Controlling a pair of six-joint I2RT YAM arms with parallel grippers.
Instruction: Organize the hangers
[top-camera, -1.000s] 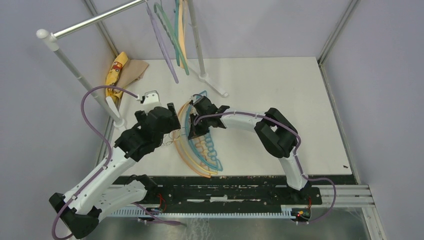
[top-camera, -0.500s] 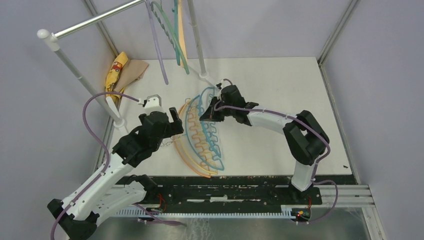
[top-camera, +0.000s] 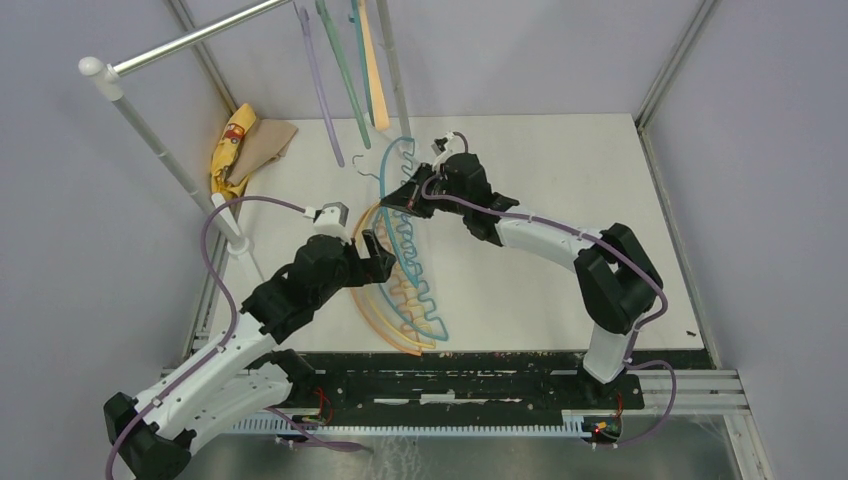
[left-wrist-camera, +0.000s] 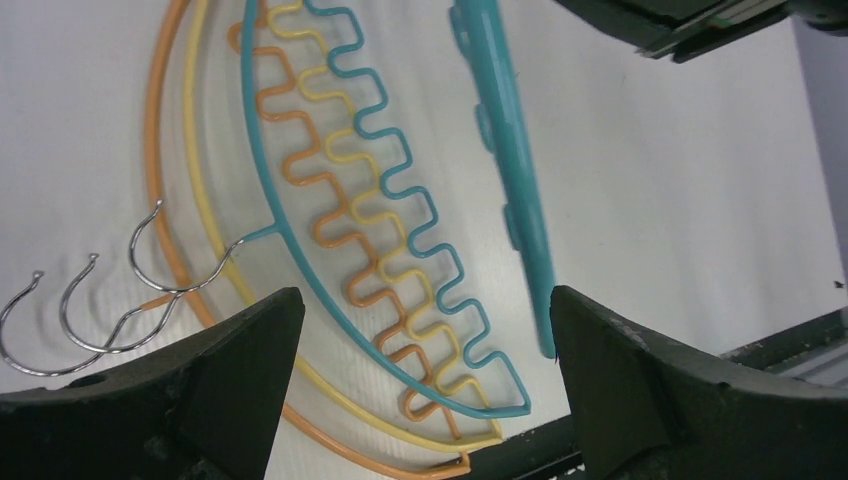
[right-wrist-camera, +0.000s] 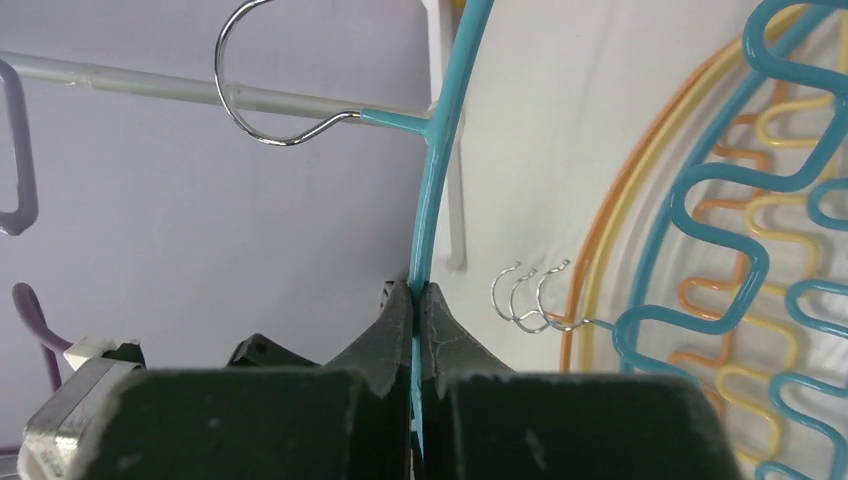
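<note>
The white bench (top-camera: 580, 220) carries three hangers lying flat, nested together near its front edge: the teal hanger (left-wrist-camera: 271, 228) innermost, then the yellow hanger (left-wrist-camera: 197, 180), with the orange hanger (left-wrist-camera: 149, 150) outermost. A yellow and tan cloth (top-camera: 240, 145) lies crumpled at the far left corner.

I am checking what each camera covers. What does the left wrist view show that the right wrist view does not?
Only the left wrist view shows the lower ends of the pile. Only the right wrist view shows the right gripper shut on the held teal hanger, that hanger's hook, and a rack pole. Both show the held teal hanger and the pile of three hangers with their three hooks.
</note>
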